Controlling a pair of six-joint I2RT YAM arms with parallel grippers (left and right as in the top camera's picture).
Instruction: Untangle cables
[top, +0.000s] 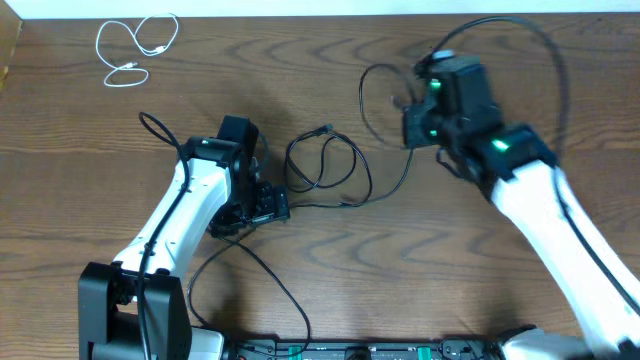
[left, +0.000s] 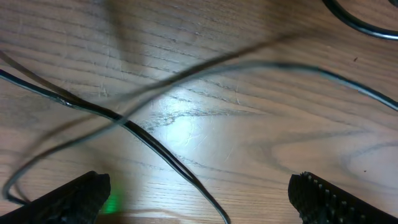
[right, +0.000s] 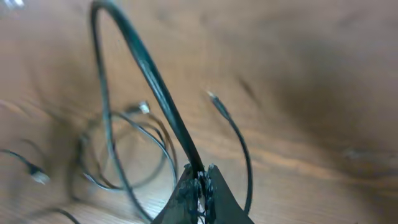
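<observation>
Black cables (top: 325, 165) lie in loose, overlapping loops near the middle of the wooden desk (top: 420, 270), between the two arms. A white cable (top: 135, 45) sits coiled on its own at the far left corner, well apart from them. The right claw (right: 199, 193) is clenched on one black strand (right: 155, 87), which arcs up and away from its tips; the plug end (right: 213, 96) of another strand curls just beside it. The left claw (left: 199, 199) is released, its fingers (left: 74, 196) spread wide close above the desk, with crossing black strands lying on the wood between them.
</observation>
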